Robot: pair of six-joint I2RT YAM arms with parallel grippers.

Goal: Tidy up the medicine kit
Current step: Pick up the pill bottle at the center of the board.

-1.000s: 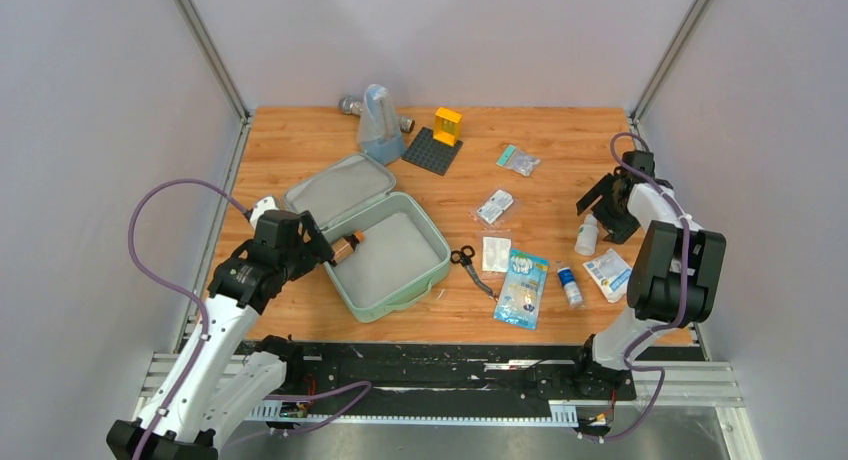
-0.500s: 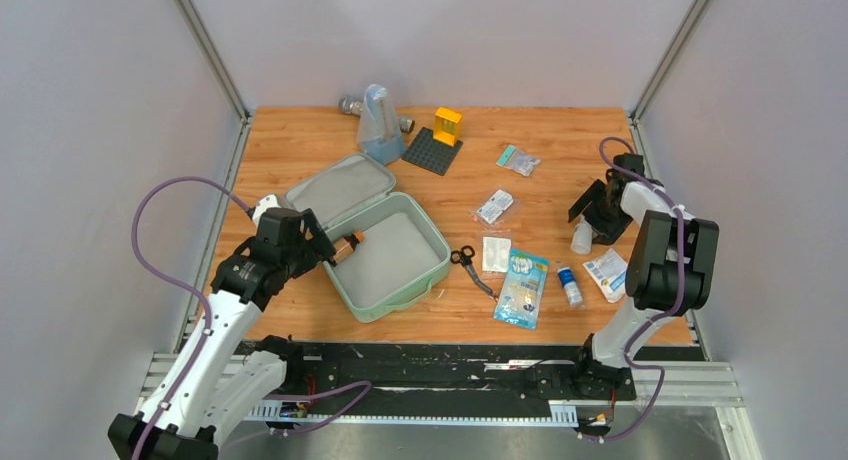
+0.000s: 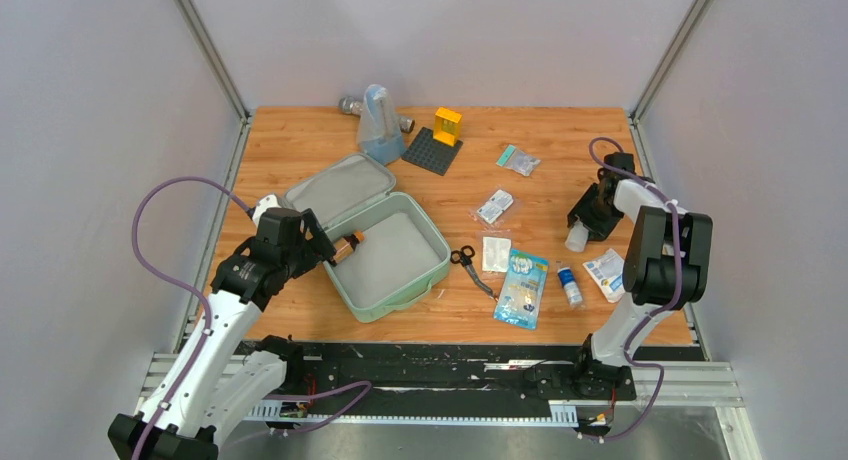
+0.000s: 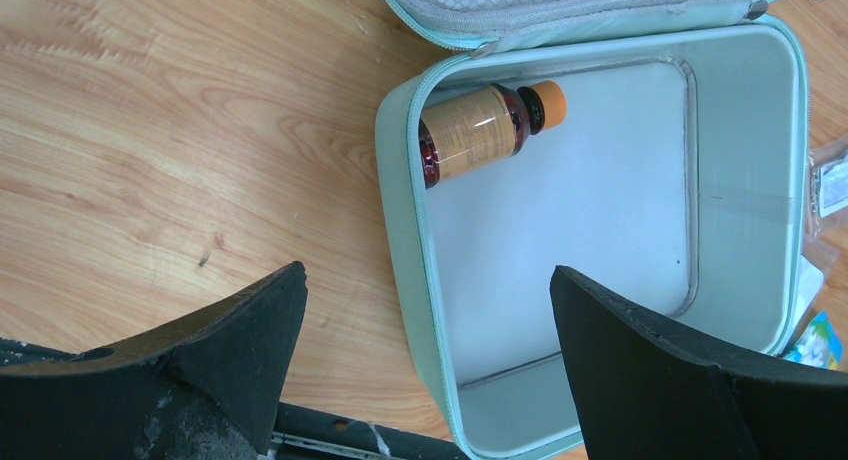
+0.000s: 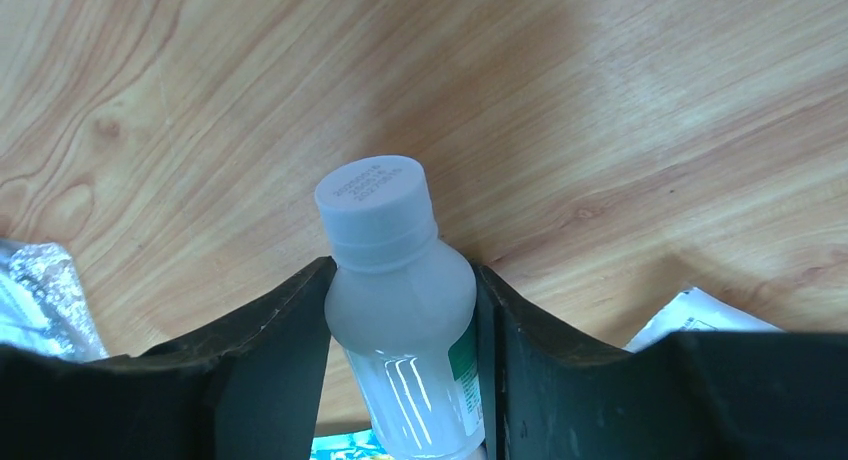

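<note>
Both tool fingers (image 5: 250, 370) against white bottle (image 5: 400, 310)

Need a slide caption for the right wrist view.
Right gripper fingers grip a white-capped bottle on both sides, above the wooden table.

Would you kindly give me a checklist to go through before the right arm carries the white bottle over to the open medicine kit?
1. Hold of right tool on white bottle: ok, it touches both sides below the cap.
2. Cap seated: ok.
3. Hold firm enough to lift: cannot tell.
4. Free floor in the open medicine kit: ok, only an amber bottle lies in one corner.
5. Clearance of left tool from the tray: not ok, it hangs open over the tray's edge.
6. Route: ok if lifted, since scissors lie on the table in between.
</note>
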